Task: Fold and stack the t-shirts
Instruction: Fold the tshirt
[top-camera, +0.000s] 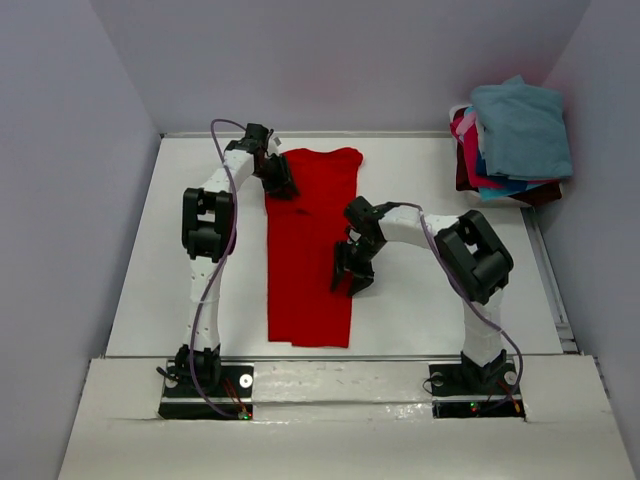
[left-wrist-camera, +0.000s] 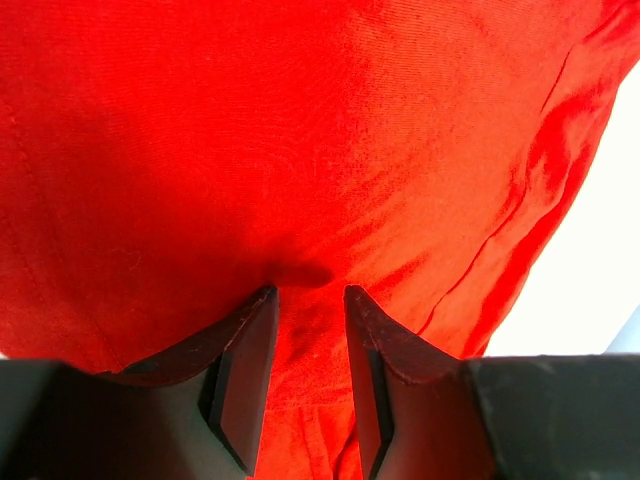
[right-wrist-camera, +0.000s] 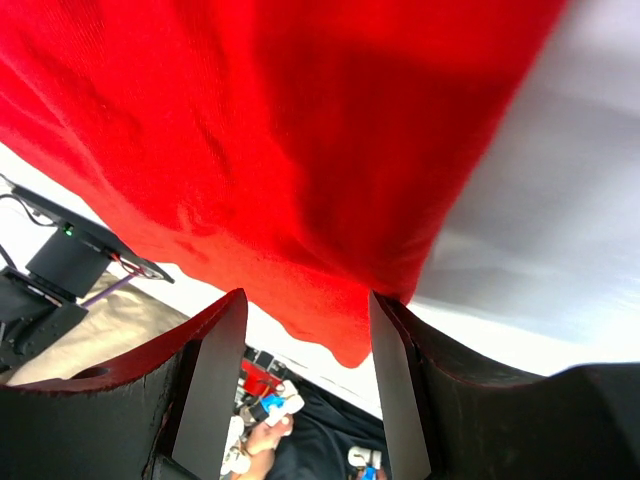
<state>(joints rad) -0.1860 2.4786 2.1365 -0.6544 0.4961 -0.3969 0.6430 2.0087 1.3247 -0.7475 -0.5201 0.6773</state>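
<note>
A bright red t-shirt (top-camera: 305, 260) lies on the white table (top-camera: 420, 310), folded lengthwise into a long narrow strip running from back to front. My left gripper (top-camera: 282, 185) rests on its far left corner near the collar. In the left wrist view its fingers (left-wrist-camera: 250, 340) stand a little apart over the red cloth (left-wrist-camera: 300, 130), and cloth shows through the gap. My right gripper (top-camera: 350, 280) hangs at the strip's right edge, about halfway down. In the right wrist view it (right-wrist-camera: 305, 295) is open, with the shirt's edge (right-wrist-camera: 280, 130) just past the fingertips and nothing between them.
A pile of other t-shirts (top-camera: 515, 135) sits at the back right corner, teal-blue on top (top-camera: 522, 120) with pink (top-camera: 465, 150) and dark maroon (top-camera: 545, 193) layers beneath. Grey walls close in the table on three sides. Bare table (right-wrist-camera: 560, 200) lies to the right of the red strip.
</note>
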